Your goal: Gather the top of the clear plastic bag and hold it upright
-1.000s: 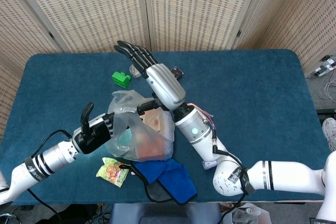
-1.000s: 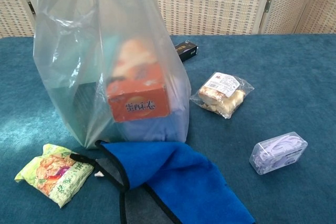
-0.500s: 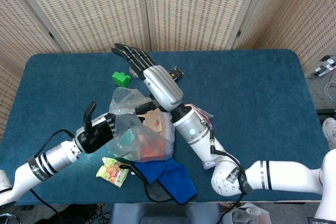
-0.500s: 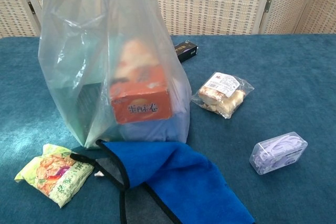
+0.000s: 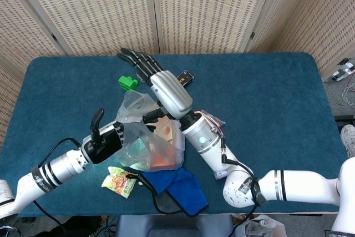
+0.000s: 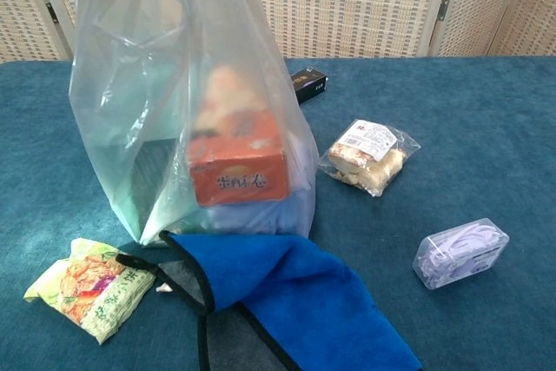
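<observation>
Broadly, the blue-covered table (image 5: pixel 266 92) fills both views, and near its left-centre stands the clear plastic bag (image 6: pixel 182 128), upright, its top drawn up out of the chest view. Inside it an orange box (image 6: pixel 239 167) sits with a pale green item (image 6: pixel 130 180) to its left.

From the right, the right hand (image 5: pixel 161 84) reaches over the bag with its fingers stretched out flat and apart toward the far side, above a small green object (image 5: pixel 128 84); its thumb side lies against the bag's upper plastic, though whether it pinches any of it cannot be told. On the left, the left hand (image 5: pixel 105 140) presses against the bag's left side with plastic gathered at its fingers and one finger pointing up; the head view suggests a grip on the film but does not show it plainly.

A blue cloth (image 6: pixel 295 293) lies on the near side, touching the bag's base. A yellow-green snack packet (image 6: pixel 87 284) lies near left of the cloth. Right of the bag lie a wrapped pastry packet (image 6: pixel 369 158), then a small clear case (image 6: pixel 460 254) with something lilac inside. A dark small box (image 6: pixel 308 82) sits just beyond the bag
</observation>
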You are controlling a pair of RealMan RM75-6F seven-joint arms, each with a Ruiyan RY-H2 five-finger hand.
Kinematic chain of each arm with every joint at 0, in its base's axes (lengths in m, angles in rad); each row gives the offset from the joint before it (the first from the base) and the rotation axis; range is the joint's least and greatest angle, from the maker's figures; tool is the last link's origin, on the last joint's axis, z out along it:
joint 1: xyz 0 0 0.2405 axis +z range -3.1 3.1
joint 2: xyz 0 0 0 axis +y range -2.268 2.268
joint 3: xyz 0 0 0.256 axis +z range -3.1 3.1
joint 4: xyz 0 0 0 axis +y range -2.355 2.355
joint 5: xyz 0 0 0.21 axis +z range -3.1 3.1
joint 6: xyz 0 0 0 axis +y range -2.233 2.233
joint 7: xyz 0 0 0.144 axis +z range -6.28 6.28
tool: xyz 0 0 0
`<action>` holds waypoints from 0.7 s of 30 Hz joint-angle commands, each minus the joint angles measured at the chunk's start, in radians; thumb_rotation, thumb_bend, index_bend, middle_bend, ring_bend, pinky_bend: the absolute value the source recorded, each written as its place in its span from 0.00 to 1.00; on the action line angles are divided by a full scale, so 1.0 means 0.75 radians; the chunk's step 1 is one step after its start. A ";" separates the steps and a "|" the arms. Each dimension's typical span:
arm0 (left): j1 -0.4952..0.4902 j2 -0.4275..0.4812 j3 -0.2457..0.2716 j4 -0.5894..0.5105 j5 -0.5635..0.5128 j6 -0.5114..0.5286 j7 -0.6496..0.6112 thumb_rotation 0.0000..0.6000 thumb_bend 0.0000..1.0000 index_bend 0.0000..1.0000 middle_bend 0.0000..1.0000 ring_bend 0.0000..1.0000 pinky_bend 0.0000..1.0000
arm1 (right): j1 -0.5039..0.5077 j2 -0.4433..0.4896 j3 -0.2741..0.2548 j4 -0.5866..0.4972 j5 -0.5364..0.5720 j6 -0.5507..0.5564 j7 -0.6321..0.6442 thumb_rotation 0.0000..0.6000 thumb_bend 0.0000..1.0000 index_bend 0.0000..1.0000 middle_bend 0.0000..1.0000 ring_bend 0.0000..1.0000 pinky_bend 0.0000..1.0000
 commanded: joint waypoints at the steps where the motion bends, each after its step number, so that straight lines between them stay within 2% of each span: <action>1: 0.000 0.002 -0.003 -0.003 -0.001 -0.002 0.002 0.00 0.00 0.18 0.11 0.09 0.00 | -0.001 0.000 -0.005 -0.002 -0.006 -0.001 -0.002 1.00 0.00 0.00 0.00 0.00 0.00; 21: 0.002 -0.013 -0.030 -0.014 -0.039 -0.032 0.020 0.00 0.00 0.17 0.11 0.08 0.00 | 0.005 -0.021 -0.033 0.019 -0.035 -0.020 -0.006 1.00 0.00 0.00 0.00 0.00 0.00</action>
